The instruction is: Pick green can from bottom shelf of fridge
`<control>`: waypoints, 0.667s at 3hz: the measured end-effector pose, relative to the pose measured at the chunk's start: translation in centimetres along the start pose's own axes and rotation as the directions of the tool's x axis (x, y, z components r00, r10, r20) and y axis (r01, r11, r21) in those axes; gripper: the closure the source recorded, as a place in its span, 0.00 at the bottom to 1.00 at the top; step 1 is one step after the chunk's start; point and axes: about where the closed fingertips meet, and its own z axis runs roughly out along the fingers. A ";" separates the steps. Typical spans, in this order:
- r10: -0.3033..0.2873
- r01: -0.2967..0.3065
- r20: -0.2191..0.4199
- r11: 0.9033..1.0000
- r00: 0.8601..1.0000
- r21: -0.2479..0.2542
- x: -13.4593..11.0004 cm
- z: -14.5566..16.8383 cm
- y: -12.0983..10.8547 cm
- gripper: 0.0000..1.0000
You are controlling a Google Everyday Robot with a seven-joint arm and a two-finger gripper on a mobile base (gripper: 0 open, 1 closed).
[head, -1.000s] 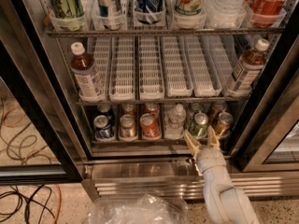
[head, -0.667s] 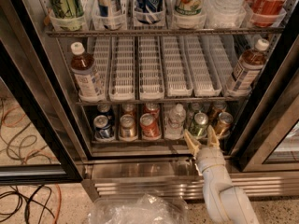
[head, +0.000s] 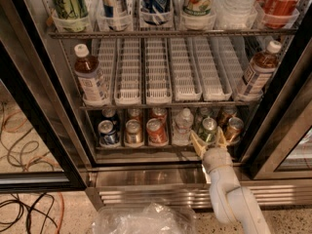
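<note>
The fridge (head: 44,106) stands open before me, with black door frames and a steel base with a grille. On the bottom shelf (head: 146,149) the green can (head: 208,129) stands at the front of its lane, right of a small clear water bottle (head: 182,126). My gripper (head: 209,141) reaches up from the lower right, and its two pale fingers (head: 197,144) stand open on either side of the green can's lower part. A bronze-orange can (head: 234,129) stands right of it. A red can (head: 156,131), a bronze can (head: 132,132) and a blue can (head: 107,133) stand to the left.
The middle shelf holds long white ribbed lanes (head: 185,67) with a tea bottle at the left (head: 91,81) and one at the right (head: 257,71). The top shelf (head: 170,32) holds tall cans and bottles. A clear plastic bag (head: 146,219) lies on the floor. Cables (head: 24,145) lie at the left.
The gripper has moved slightly in toward the green can; its fingers now stand around the can's lower part. Nothing else has moved.
</note>
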 end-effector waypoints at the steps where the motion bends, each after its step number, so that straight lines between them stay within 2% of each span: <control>1: 0.000 0.000 -0.004 1.000 1.000 0.000 -0.1 1.4 0.3 0.30; 2: 0.003 -0.003 -0.014 1.000 1.000 0.006 0.1 2.8 0.4 0.31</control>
